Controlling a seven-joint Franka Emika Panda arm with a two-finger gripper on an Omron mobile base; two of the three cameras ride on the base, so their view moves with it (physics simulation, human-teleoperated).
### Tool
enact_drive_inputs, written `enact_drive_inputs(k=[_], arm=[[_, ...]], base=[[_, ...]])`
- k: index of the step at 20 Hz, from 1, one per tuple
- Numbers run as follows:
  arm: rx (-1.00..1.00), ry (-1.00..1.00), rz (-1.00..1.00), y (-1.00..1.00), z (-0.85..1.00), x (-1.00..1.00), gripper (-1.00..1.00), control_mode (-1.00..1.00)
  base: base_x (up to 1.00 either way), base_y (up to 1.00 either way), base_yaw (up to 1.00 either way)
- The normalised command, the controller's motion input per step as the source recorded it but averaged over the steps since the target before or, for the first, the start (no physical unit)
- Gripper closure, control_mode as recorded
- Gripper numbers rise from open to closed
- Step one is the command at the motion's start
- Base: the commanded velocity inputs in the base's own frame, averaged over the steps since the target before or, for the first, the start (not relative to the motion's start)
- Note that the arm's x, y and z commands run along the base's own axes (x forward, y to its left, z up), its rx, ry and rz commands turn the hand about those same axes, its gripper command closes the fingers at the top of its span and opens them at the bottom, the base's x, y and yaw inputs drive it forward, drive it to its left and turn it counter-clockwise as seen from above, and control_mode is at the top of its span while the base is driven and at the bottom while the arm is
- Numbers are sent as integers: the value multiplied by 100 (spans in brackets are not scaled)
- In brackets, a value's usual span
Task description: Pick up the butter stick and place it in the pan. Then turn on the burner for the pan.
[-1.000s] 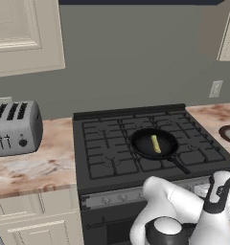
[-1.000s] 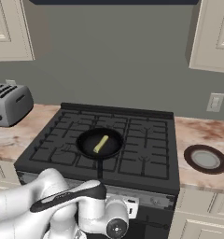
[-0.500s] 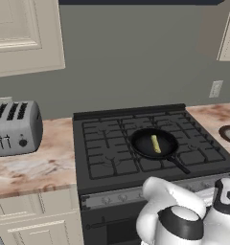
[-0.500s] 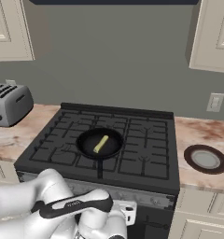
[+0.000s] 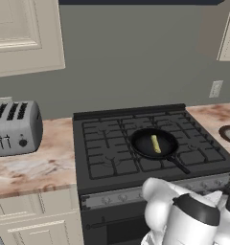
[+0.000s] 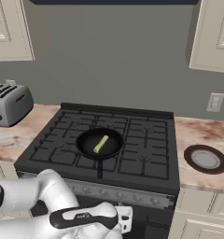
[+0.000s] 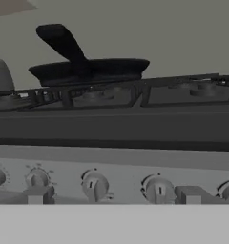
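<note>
slim pale-yellow butter stick (image 5: 155,143) inside round black pan (image 5: 142,145)

From the hand view, the pan (image 7: 90,70) rim hides its inside.

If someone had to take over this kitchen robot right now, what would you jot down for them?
End effector: open, empty, low in front of the stove's knob row.
Butter stick: lying in the pan on the stove.
Done: butter placed in the pan.
Left: turn the knob for the pan's burner; no flame seen yet. Which knob matches can't be told from here.
</note>
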Motion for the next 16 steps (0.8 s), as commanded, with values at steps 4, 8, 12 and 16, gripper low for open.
enact_drive_inputs(k=[4,8,12,16], arm=[[0,-11,0,35,0,-11,-100,-100],[0,-8,0,38,0,-4,-100,-100],[0,-6,0,38,0,0,-100,-100],[0,-2,-2,36,0,4,-100,-100]], base=[[0,0,0],[0,0,0],[0,0,0],[0,0,0]])
